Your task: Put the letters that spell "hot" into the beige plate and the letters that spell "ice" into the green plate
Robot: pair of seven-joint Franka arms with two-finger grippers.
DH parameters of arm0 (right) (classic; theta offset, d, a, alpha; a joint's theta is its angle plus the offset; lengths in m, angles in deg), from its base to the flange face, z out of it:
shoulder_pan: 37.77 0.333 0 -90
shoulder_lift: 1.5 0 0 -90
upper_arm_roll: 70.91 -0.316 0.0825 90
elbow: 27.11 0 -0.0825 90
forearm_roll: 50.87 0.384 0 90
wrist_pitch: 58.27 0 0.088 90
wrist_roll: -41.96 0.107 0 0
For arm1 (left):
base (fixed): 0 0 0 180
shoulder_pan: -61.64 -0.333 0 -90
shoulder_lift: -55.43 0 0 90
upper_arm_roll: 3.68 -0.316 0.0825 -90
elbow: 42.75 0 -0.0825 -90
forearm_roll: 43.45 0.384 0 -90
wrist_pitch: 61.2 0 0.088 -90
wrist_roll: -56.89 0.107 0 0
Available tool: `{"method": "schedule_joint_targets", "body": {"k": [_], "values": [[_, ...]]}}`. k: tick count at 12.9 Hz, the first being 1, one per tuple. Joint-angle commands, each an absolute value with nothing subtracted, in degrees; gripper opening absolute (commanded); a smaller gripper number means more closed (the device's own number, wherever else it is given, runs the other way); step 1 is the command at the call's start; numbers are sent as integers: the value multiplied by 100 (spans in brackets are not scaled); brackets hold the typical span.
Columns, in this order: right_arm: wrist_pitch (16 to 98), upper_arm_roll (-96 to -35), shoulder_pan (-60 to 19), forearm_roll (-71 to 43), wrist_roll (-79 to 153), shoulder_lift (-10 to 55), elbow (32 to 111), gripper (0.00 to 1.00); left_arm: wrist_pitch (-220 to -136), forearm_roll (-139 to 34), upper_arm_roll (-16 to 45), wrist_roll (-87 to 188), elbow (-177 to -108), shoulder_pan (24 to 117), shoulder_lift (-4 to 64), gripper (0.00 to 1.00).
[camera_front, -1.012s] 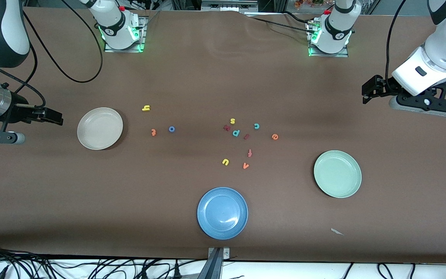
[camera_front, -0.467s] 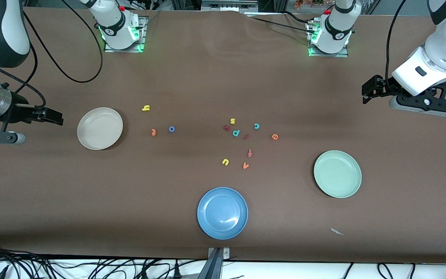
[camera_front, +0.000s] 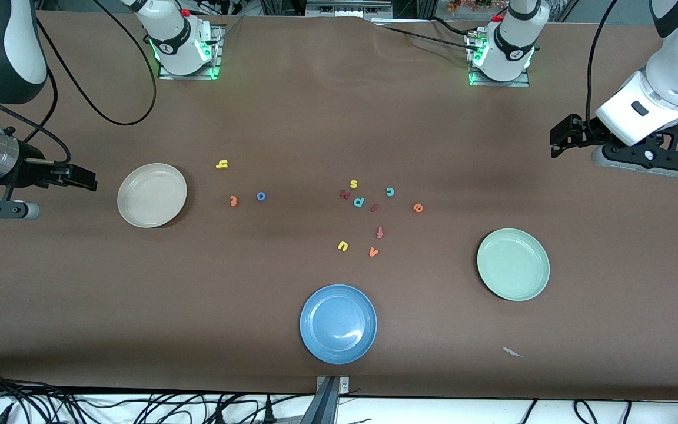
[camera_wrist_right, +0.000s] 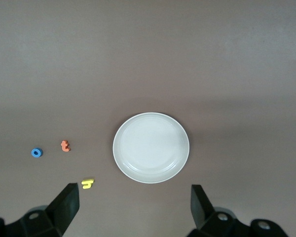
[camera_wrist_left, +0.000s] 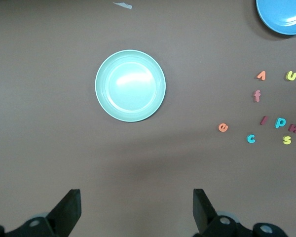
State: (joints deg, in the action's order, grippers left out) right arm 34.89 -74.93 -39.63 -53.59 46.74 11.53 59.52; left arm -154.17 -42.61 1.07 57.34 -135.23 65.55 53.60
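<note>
The round, shallow cream-beige plate [camera_front: 152, 195] sits bare toward the right arm's end of the table; beside it, toward the middle, lie the tiny yellow toy letter h [camera_front: 222, 164], the small orange t [camera_front: 233, 201] and the blue ring-shaped o [camera_front: 261, 196], the h farther from the front camera than the other two, none touching the plate; the round pale mint-green plate [camera_front: 513, 264] lies bare toward the left arm's end, nearer the front camera than the letter cluster; in that cluster at mid-table the teal c [camera_front: 390, 191], the orange e [camera_front: 417, 207] and the dark red straight i [camera_front: 375, 207] rest on the brown table [camera_front: 292, 118], the i just beside a teal p [camera_front: 359, 202], with a yellow s [camera_front: 354, 184], a dark red letter [camera_front: 345, 194], a red-orange f [camera_front: 379, 232], a yellow u [camera_front: 342, 246] and an orange v [camera_front: 374, 252] around them; a round blue plate [camera_front: 338, 323] lies nearest the front camera; the left gripper [camera_wrist_left: 136, 210] hangs in the air over bare table near the green plate, fingers spread wide and holding nothing; the right gripper [camera_wrist_right: 134, 207] hangs over bare table beside the beige plate, fingers likewise wide and empty.
</note>
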Motion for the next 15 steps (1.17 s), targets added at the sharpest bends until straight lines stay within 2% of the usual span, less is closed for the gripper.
{"method": "schedule_joint_targets", "body": {"k": [1,15], "values": [[3577,-7548,-3997,-5333,4741,1054,6087,100,-15251,-4249,107,5733,-13319,6586,5279,100],[3647,-7565,-3997,-5324,4837,1028,6157,100,-15251,-4257,107,5733,-13328,6586,5288,100]]}}
